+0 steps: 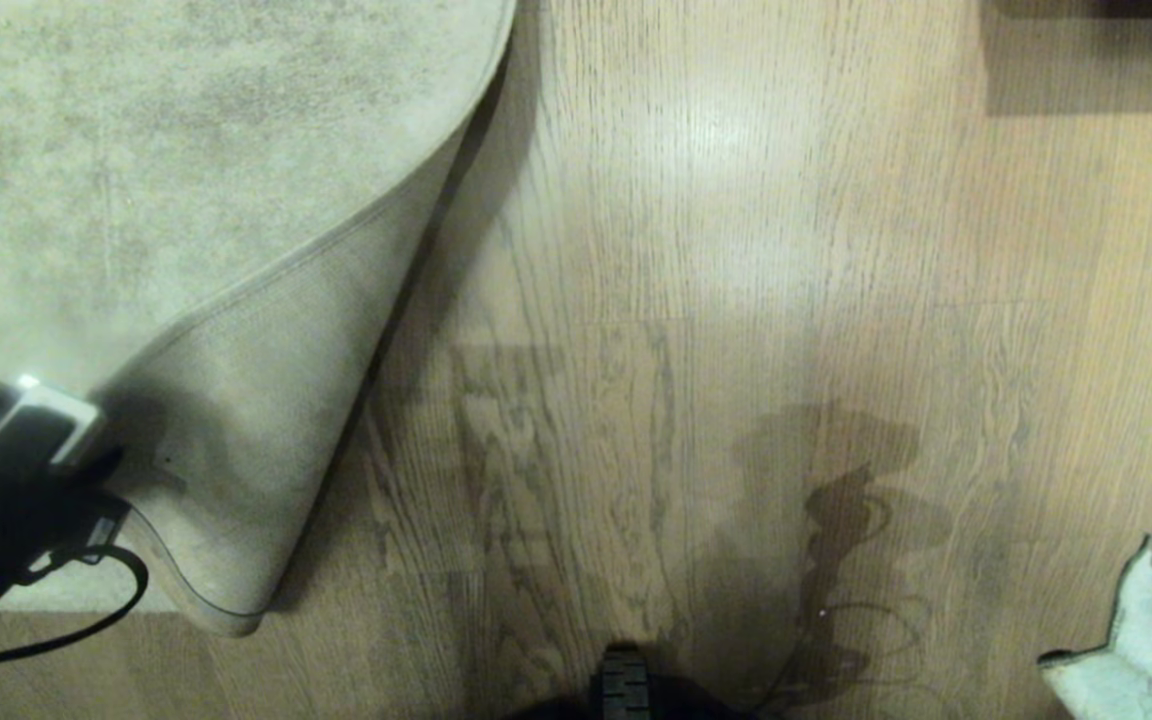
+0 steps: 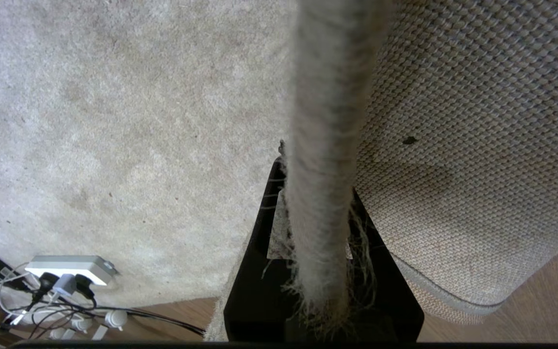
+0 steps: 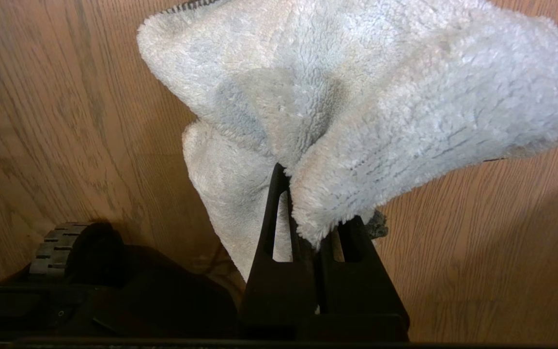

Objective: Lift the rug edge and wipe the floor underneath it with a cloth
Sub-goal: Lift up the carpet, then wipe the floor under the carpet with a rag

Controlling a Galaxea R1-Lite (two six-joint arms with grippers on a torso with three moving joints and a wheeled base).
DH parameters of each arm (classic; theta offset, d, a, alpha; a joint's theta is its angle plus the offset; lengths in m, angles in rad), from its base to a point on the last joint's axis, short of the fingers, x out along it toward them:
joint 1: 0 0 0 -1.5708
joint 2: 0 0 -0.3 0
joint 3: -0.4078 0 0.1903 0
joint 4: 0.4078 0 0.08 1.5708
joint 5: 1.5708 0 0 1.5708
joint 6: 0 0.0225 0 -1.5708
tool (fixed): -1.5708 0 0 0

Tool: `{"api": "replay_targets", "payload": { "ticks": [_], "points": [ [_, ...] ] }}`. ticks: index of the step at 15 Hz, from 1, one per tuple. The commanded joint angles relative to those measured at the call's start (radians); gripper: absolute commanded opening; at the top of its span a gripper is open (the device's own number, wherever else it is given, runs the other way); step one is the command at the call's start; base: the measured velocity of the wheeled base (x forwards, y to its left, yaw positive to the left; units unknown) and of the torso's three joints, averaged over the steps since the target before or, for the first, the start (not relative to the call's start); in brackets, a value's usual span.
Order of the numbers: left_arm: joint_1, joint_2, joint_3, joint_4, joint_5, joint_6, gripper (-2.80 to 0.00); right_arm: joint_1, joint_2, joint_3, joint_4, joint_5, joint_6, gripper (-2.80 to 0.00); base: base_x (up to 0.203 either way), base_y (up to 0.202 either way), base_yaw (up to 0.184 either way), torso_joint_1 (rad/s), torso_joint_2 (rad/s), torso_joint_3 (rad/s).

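The mottled beige rug fills the upper left of the head view. Its corner is turned over, so the woven tan backing faces up. My left gripper is shut on the rug edge, which stands up between its fingers with frayed threads at the base. In the head view the left arm reaches in from the lower left. Bare wood-grain floor lies beside the lifted corner. My right gripper is shut on the fluffy pale blue cloth, which hangs above the floor at the lower right.
A white power strip with plugs and tangled cables lies on the rug near its border near the left gripper. The robot's base wheel shows at the bottom middle. A dark object's edge lines the far right top.
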Motion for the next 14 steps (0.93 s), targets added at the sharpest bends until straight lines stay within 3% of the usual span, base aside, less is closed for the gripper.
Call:
{"api": "replay_targets", "payload": {
  "ticks": [1,14],
  "points": [
    [0.0,-0.02,0.016,-0.007,-0.001,0.004,-2.8,0.0,0.001,0.0,0.0,0.0,0.0,-2.8,0.0,0.0,0.0,0.0,0.0,0.0],
    [0.0,-0.035,0.022,-0.007,0.001,0.003,-2.8,0.0,0.001,0.0,-0.008,0.0,-0.046,-2.8,0.0,0.0,0.0,0.0,0.0,0.0]
  ]
}}
